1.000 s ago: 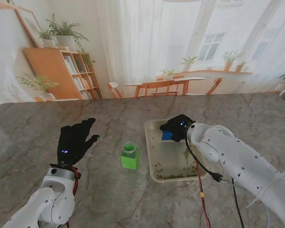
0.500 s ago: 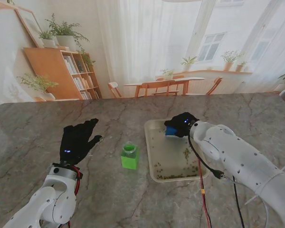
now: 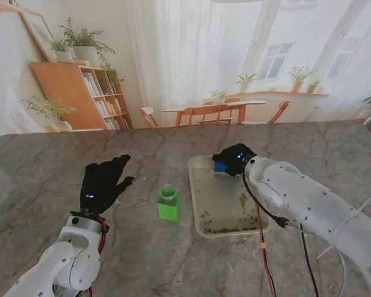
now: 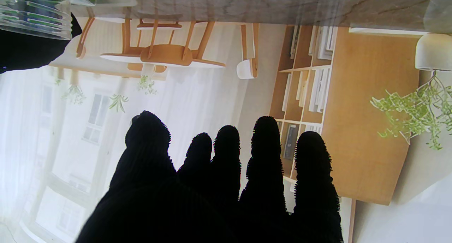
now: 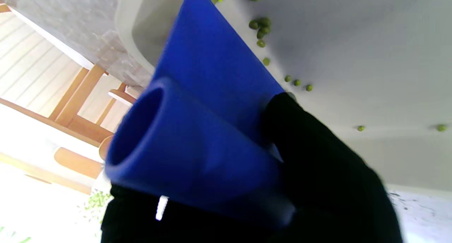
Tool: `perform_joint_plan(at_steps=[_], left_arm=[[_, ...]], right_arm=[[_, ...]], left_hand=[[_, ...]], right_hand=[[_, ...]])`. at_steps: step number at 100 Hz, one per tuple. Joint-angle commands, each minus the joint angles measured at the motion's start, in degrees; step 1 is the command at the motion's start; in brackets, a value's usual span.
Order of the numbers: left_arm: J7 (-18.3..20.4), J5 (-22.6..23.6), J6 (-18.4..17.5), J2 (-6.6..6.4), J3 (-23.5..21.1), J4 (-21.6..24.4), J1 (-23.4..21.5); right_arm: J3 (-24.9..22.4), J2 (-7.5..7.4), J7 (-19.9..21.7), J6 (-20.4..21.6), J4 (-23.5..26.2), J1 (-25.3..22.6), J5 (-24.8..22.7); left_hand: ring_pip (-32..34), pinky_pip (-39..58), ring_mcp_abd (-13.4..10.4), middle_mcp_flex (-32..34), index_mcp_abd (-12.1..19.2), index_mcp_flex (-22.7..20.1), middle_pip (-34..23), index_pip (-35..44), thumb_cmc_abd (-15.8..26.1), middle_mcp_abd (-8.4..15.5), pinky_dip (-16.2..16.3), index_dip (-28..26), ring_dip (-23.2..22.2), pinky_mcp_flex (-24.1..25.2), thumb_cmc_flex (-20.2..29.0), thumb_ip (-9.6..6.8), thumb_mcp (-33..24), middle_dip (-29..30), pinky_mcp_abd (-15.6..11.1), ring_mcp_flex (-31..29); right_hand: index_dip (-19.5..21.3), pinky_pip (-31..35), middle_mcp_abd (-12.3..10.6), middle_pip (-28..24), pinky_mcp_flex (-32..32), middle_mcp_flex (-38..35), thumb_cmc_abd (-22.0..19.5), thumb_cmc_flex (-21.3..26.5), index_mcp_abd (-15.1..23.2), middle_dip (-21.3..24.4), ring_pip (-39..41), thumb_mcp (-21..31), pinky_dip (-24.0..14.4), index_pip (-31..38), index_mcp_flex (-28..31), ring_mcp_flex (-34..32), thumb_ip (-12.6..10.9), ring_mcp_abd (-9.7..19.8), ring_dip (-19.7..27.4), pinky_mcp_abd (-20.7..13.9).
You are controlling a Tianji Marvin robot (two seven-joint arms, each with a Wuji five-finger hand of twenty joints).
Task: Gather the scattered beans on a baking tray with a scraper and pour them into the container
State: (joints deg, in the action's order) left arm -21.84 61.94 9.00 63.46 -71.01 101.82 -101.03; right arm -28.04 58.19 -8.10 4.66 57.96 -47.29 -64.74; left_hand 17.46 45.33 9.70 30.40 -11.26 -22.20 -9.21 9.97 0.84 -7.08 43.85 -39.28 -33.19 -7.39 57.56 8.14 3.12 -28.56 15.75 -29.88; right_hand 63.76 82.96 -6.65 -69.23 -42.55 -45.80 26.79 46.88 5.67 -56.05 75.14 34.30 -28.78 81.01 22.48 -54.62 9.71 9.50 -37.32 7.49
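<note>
A pale baking tray (image 3: 198,199) lies right of centre, with green beans (image 3: 222,229) gathered along its near edge and a few more (image 3: 243,199) by its right side. My right hand (image 3: 234,159) is shut on the blue scraper (image 3: 220,166) over the tray's far end. The right wrist view shows the scraper (image 5: 208,105) held tilted above the tray (image 5: 353,59) with loose beans (image 5: 259,24) beside its blade. The green container (image 3: 169,203) with a clear rim stands left of the tray. My left hand (image 3: 102,180) hovers open, fingers spread, left of the container; its fingers (image 4: 226,172) hold nothing.
The marble table (image 3: 80,247) extends around the tray. A red and a black cable (image 3: 261,247) hang from my right arm across the tray's near right corner. The container's clear rim (image 4: 35,17) shows in a corner of the left wrist view.
My right hand has carried the scraper a little farther from me along the tray's far end, then shifted slightly left. My left hand has crept a little to the right.
</note>
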Motion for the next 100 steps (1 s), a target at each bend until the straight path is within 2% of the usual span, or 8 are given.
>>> perform_joint_plan(at_steps=[1, 23, 39, 55, 73, 100], left_arm=[[0.4, 0.2, -0.1, -0.08, 0.3, -0.1, 0.0], [0.8, 0.5, -0.3, -0.19, 0.6, -0.1, 0.1], [1.1, 0.6, -0.3, -0.24, 0.7, -0.1, 0.3], [1.0, 0.7, -0.1, -0.22, 0.7, 0.0, 0.1], [0.5, 0.8, 0.1, -0.18, 0.5, 0.1, -0.1], [0.3, 0.6, 0.4, -0.09, 0.1, 0.3, -0.5]], right_arm=[[0.9, 0.66, -0.1, 0.1, -1.7, 1.5, 0.5], [6.8, 1.9, -1.9, 1.2, -6.7, 4.9, 5.1], [7.6, 2.13, -2.0, 2.6, -7.7, 5.2, 6.4], [6.0, 1.89, 0.6, 5.0, -7.1, 4.3, 7.4], [3.1, 0.82, 3.4, 7.2, -5.0, 2.7, 6.4], [-6.1, -1.11, 8.1, 11.2, 0.7, -3.7, 2.2]], left_hand=[[0.3, -1.4, 0.5, 0.4, -0.7, -0.7, 0.8, 0.1, 3.8, -0.2, 1.4, 0.3, -0.4, 0.8, -0.4, -5.49, -0.4, 0.3, 1.3, -0.8], [0.4, -1.3, 0.5, 0.6, -0.6, -0.9, 0.7, 0.3, 3.7, -0.2, 1.4, 0.2, -0.5, 0.7, -0.4, -5.49, -0.4, 0.2, 1.3, -0.9], [0.4, -1.3, 0.4, 0.6, -0.6, -0.9, 0.7, 0.4, 3.7, -0.1, 1.4, 0.1, -0.5, 0.7, -0.4, -5.49, -0.4, 0.2, 1.4, -1.0], [0.5, -1.3, 0.4, 0.6, -0.6, -0.9, 0.7, 0.4, 3.7, -0.1, 1.4, 0.0, -0.5, 0.7, -0.4, -5.49, -0.4, 0.2, 1.3, -1.0], [0.5, -1.3, 0.4, 0.6, -0.6, -0.9, 0.7, 0.3, 3.7, -0.2, 1.4, 0.0, -0.5, 0.7, -0.5, -5.48, -0.4, 0.2, 1.4, -1.0], [0.5, -1.3, 0.4, 0.6, -0.6, -0.9, 0.7, 0.3, 3.8, -0.1, 1.4, 0.0, -0.5, 0.8, -0.4, -5.49, -0.4, 0.2, 1.4, -1.0]], right_hand=[[1.4, 0.7, 1.2, -2.5, 0.5, 1.4, -5.1, 5.3, 4.2, -0.2, 2.7, 0.0, -0.1, 2.6, -0.8, -0.5, 0.1, 7.0, -1.1, -0.3], [-1.6, -0.7, 0.3, -0.2, 0.2, 1.2, -3.5, 3.2, 6.8, 2.1, 0.1, -0.5, 0.4, 2.0, 0.1, -0.6, 0.2, 6.7, -0.3, -1.1], [-2.8, -1.4, -0.8, 0.5, -1.6, -0.3, -2.2, 1.5, 8.3, 2.8, -1.3, 1.4, 0.8, 2.0, 1.2, -2.2, 0.4, 7.7, 0.1, -2.2], [-4.1, -1.5, -2.0, 1.8, -4.2, -3.4, 1.2, -2.0, 11.0, 2.2, -1.7, 6.8, 0.3, 1.4, 3.9, -4.7, 1.0, 9.3, -1.2, -3.7], [-4.7, -1.1, -1.9, 2.3, -5.4, -5.3, 4.3, -3.6, 11.6, 1.5, -1.0, 11.0, -0.4, 1.4, 5.9, -6.2, 1.3, 9.7, -2.1, -3.7], [-5.0, 0.3, -1.1, 2.4, -6.4, -7.3, 7.5, -4.6, 11.1, 0.7, 0.5, 15.3, -1.3, 1.7, 8.2, -7.7, 1.2, 9.6, -2.9, -3.1]])
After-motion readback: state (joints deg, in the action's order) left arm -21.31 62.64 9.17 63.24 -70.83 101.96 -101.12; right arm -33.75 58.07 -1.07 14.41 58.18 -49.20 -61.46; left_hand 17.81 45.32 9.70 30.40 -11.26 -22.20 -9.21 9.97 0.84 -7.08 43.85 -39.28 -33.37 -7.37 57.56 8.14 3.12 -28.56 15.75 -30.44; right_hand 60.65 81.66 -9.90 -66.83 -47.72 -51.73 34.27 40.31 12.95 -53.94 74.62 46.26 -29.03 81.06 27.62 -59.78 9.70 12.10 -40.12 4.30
